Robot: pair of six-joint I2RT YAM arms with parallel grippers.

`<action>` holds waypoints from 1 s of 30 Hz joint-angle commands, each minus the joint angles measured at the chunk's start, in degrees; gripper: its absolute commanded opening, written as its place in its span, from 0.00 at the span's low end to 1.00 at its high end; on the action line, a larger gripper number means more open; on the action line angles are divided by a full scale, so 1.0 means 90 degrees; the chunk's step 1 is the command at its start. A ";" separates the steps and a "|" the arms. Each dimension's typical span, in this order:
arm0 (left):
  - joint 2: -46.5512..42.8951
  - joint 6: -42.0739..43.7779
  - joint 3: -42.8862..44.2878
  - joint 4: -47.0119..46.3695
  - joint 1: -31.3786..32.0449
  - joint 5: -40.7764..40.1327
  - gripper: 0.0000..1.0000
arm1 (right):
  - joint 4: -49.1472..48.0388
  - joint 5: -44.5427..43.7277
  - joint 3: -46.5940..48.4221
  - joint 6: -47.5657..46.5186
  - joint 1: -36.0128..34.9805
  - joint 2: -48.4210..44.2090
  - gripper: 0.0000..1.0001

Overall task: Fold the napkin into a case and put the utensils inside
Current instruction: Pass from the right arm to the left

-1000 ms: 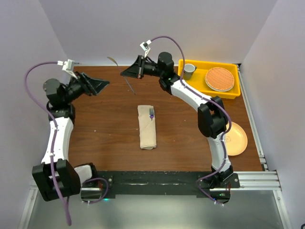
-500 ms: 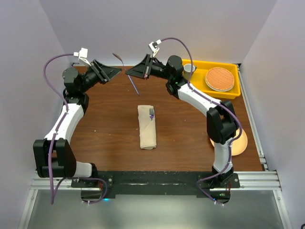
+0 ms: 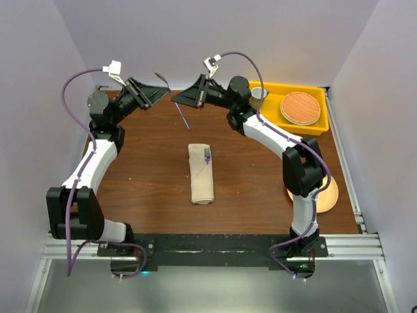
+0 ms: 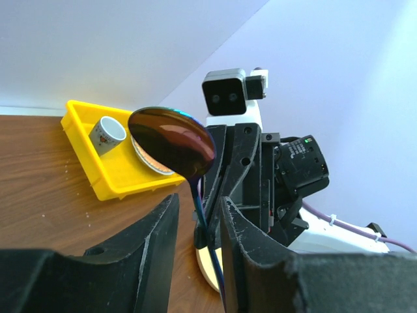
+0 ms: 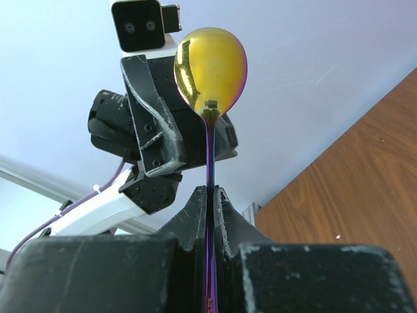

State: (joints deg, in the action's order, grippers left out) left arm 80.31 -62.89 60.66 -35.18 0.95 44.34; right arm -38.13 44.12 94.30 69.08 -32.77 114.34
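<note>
The napkin (image 3: 201, 175) lies folded into a narrow case at the table's middle, with the fork (image 3: 207, 155) sticking out of its far end. My right gripper (image 3: 174, 99) (image 5: 210, 192) is shut on the spoon's handle and holds the spoon (image 3: 182, 113) in the air at the back. The gold bowl (image 5: 210, 68) points away from it. My left gripper (image 3: 165, 92) (image 4: 199, 215) faces the right one, its jaws a little apart around the handle just below the bowl (image 4: 172, 140). The handle runs beside one finger, with a gap to the other.
A yellow tray (image 3: 287, 87) at the back right holds a small cup (image 3: 258, 93) and a round woven mat (image 3: 300, 107). A peach plate (image 3: 328, 195) lies at the right edge, partly under the right arm. White walls stand close on three sides.
The left arm swung right to the spoon and its jaws narrowed around the handle. The right gripper shifted slightly right, then held still with the spoon.
</note>
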 commanded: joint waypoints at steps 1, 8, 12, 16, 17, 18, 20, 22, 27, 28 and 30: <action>0.0070 -0.0190 0.0203 -0.0496 0.0070 0.0103 0.35 | -0.0197 0.0039 -0.0009 0.0069 -0.0001 -0.0351 0.00; 0.0080 -0.0073 0.0242 -0.0330 0.0138 0.0113 0.31 | -0.0314 0.0108 -0.0097 0.0137 -0.0001 -0.0410 0.00; 0.0070 -0.0024 0.0213 -0.0242 0.0158 0.0074 0.28 | -0.0363 0.0127 -0.0155 0.0176 -0.0001 -0.0449 0.00; 0.0070 -0.0004 0.0203 -0.0203 0.0158 0.0054 0.15 | -0.0383 0.0147 -0.0234 0.0196 -0.0001 -0.0469 0.00; 0.0061 -0.0004 0.0203 -0.0212 0.0158 0.0073 0.08 | -0.0383 0.0156 -0.0244 0.0196 -0.0001 -0.0478 0.00; 0.0070 -0.0004 0.0213 -0.0203 0.0158 0.0083 0.02 | -0.0354 0.0147 -0.0253 0.0196 -0.0001 -0.0478 0.00; 0.0070 0.0015 0.0222 -0.0173 0.0158 0.0093 0.00 | -0.0227 0.0157 -0.0253 0.0176 0.0009 -0.0459 0.00; 0.0080 0.0083 0.0232 -0.0115 0.0158 0.0132 0.00 | -0.0139 0.0244 -0.0224 0.0186 0.0067 -0.0400 0.16; 0.0109 0.0668 0.0369 0.0792 0.0177 -0.0140 0.00 | 0.0699 0.0332 -0.0283 -0.0535 0.0496 -0.0595 0.61; 0.0090 0.1008 0.0379 0.1055 0.0207 -0.0238 0.00 | 0.1030 0.0323 -0.0273 -0.1107 0.0594 -0.0644 0.64; 0.0129 0.1439 0.0640 0.1630 0.0381 -0.0704 0.00 | 0.2201 0.0206 -0.0253 -0.1871 0.0828 -0.0800 0.70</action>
State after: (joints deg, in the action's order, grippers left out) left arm 81.32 -58.70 61.45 -28.99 2.26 43.72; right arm -32.29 46.15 91.77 65.12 -29.82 112.81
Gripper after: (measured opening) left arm 0.027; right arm 0.663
